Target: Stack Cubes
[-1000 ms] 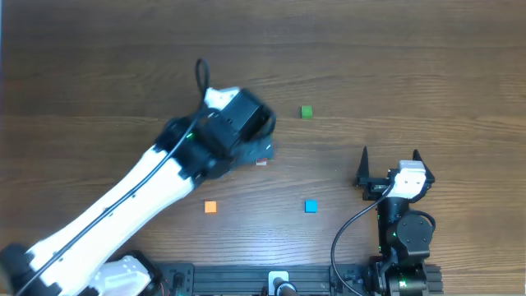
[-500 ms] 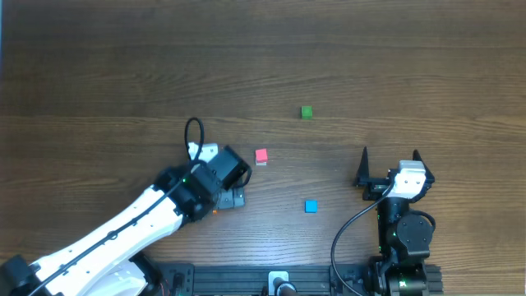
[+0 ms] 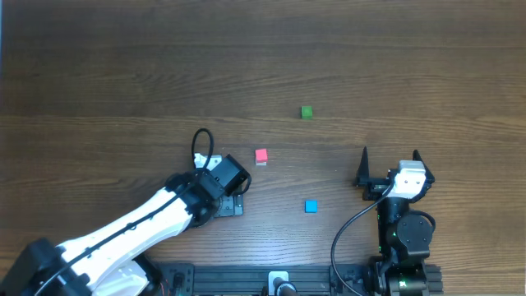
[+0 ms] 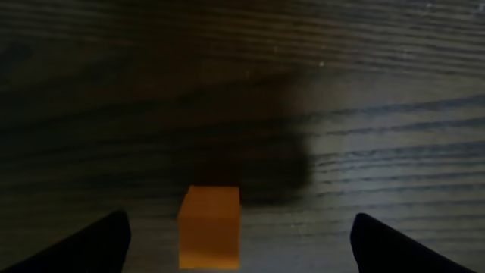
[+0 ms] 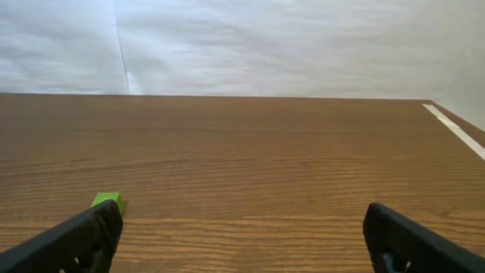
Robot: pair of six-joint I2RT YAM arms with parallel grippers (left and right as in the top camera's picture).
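Now, left pincer (image 3: 230,203) at lower centre-left of the top view, spread wide astride the orange cube (image 4: 210,226), seemingly not touching it, pink cube (image 3: 261,154) up-right of it, right pincer (image 3: 389,156) likewise spread, empty, lower right.

Orange cube (image 4: 209,226) inside left end effector (image 4: 239,231), side gaps

Top view. Table (image 3: 123,74) carries everything. Farthest cube (image 3: 306,112) sits upper centre-right. Middle cube (image 3: 261,154) is at centre, below-left of it. Nearest cube (image 3: 311,206) is lower centre-right. Left hand (image 3: 230,201) is lower centre-left, below-left of the middle cube. Right hand (image 3: 389,164) is lower right, right of the nearest cube. Left wrist view: fourth cube (image 4: 210,226) lies on the table between the left hand's fingers, touching neither.
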